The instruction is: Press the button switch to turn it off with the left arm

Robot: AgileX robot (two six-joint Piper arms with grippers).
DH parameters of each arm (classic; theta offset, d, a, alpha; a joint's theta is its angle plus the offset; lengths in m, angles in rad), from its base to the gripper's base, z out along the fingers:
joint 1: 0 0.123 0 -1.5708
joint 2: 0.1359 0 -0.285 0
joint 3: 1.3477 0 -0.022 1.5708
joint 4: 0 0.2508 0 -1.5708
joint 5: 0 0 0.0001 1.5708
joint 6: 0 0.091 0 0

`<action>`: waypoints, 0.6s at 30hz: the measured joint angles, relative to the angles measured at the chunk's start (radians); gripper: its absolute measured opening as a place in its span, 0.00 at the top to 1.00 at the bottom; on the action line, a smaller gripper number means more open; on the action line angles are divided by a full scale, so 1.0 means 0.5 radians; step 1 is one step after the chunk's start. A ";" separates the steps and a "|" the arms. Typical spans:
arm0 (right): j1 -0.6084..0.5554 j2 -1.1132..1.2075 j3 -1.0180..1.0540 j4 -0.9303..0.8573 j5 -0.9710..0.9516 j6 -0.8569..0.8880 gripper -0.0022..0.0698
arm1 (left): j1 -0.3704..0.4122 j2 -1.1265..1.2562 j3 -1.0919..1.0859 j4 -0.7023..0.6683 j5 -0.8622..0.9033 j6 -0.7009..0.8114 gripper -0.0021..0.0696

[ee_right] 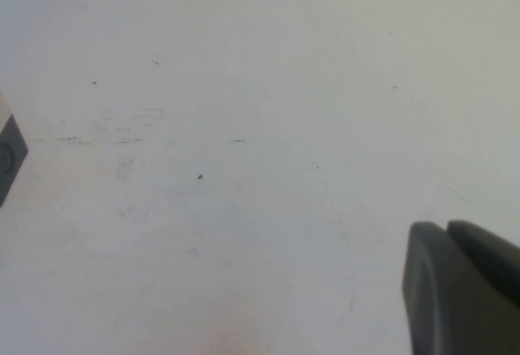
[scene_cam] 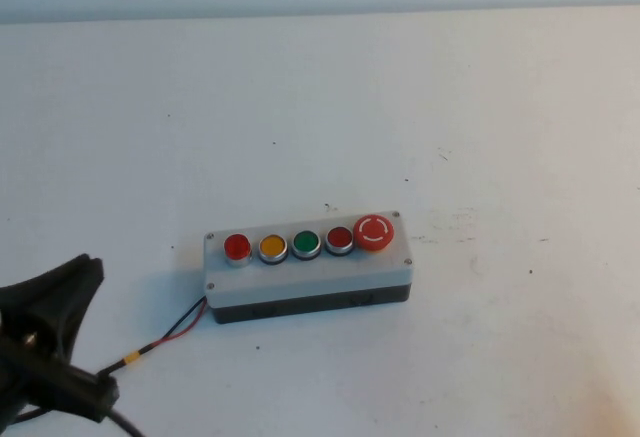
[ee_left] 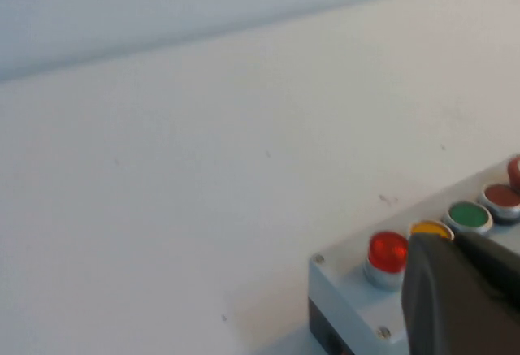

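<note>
High view, left gripper [scene_cam: 55, 297] near button switch [scene_cam: 237, 247], right gripper [ee_right: 463, 290] over bare table.

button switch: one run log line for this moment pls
button switch: unpressed, left end of grey box | left gripper: near, not touching | right gripper: over bare table

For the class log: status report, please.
Left gripper short of grey box, right gripper parked over bare table. Button switch untouched. Path clear.
</note>
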 joint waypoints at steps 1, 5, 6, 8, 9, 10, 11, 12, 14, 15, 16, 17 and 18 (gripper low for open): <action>0.000 0.000 0.000 0.000 0.000 0.000 0.99 | 0.000 -0.050 0.056 0.013 -0.137 0.000 0.98; 0.000 0.000 0.000 0.000 0.000 0.000 0.99 | 0.049 -0.405 0.418 0.031 -0.604 0.005 0.98; 0.000 0.000 0.000 0.000 0.000 0.000 0.99 | 0.084 -0.504 0.488 0.034 -0.668 0.005 0.98; 0.000 0.000 0.000 0.000 0.000 0.000 0.99 | 0.159 -0.666 0.581 0.034 -0.704 -0.003 0.98; 0.000 0.000 0.000 0.000 0.000 0.000 0.99 | 0.207 -0.742 0.596 0.044 -0.689 -0.020 0.98; 0.000 0.000 0.000 0.000 0.000 0.000 0.99 | 0.257 -0.815 0.600 0.053 -0.644 -0.039 0.98; 0.000 0.000 0.000 0.000 0.000 0.000 0.99 | 0.308 -0.882 0.605 0.070 -0.580 -0.066 0.98; 0.000 0.000 0.000 0.000 0.000 0.000 0.99 | 0.357 -0.943 0.608 0.096 -0.489 -0.102 0.98; 0.000 0.000 0.000 0.000 0.000 0.000 0.99 | 0.433 -1.039 0.608 0.133 -0.287 -0.165 0.98; 0.000 0.000 0.000 0.000 0.000 0.000 0.99 | 0.466 -1.091 0.608 0.147 -0.161 -0.189 0.98; 0.000 0.000 0.000 0.000 0.000 0.000 0.99 | 0.488 -1.131 0.608 0.153 -0.058 -0.204 0.98; 0.000 0.000 0.000 0.000 0.000 0.000 0.99 | 0.510 -1.167 0.608 0.166 0.066 -0.223 0.98; 0.000 0.000 0.000 0.000 0.000 0.000 0.99 | 0.522 -1.185 0.609 0.179 0.186 -0.240 0.98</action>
